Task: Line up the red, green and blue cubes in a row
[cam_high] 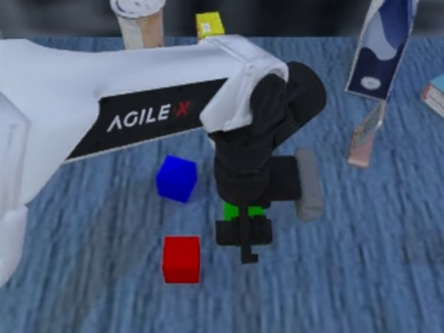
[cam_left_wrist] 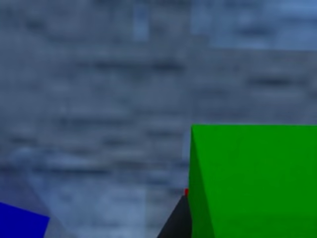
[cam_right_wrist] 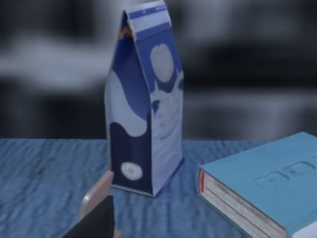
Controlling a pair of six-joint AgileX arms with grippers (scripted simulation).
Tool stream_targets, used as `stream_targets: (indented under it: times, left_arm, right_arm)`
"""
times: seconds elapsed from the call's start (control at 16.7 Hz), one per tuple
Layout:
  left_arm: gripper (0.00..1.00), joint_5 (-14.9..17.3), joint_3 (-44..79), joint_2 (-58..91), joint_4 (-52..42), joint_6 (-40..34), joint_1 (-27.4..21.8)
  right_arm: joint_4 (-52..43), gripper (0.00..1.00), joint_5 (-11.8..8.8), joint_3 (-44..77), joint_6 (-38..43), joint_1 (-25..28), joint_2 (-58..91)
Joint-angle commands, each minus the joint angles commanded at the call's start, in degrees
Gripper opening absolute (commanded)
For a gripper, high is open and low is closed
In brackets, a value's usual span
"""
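Note:
My left gripper hangs over the middle of the table, shut on the green cube. Only a strip of green shows under the wrist in the top view. The left wrist view has the green cube filling one side, with a dark finger flat against its face. The blue cube sits to the gripper's left, and the red cube lies nearer the front edge. My right arm is outside the top view. One dark finger shows in the right wrist view, with bare table beside it.
A blue-and-white milk carton stands at the back right, with a pinkish slab leaning in front of it. A light blue book lies at the right edge. A paper cup and a yellow carton stand at the back.

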Motion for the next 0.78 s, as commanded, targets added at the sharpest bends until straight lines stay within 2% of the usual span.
stream_targets:
  times: [0.24,0.6,0.78]
  left_arm:
    - [0.00,0.0,-0.8,0.1,1.1,0.0,0.2]
    - [0.00,0.1,-7.1,4.9,12.3,-0.1,0.0]
    - [0.00,0.0,-7.9,5.6,13.5,0.0,-0.1]
  right_arm:
    - [0.0,1.00,0.0,0.0,0.0,0.0,0.0]
    - [0.0,1.00,0.0,0.0,0.0,0.0,0.0]
    - [0.0,1.00,0.0,0.0,0.0,0.0,0.0]
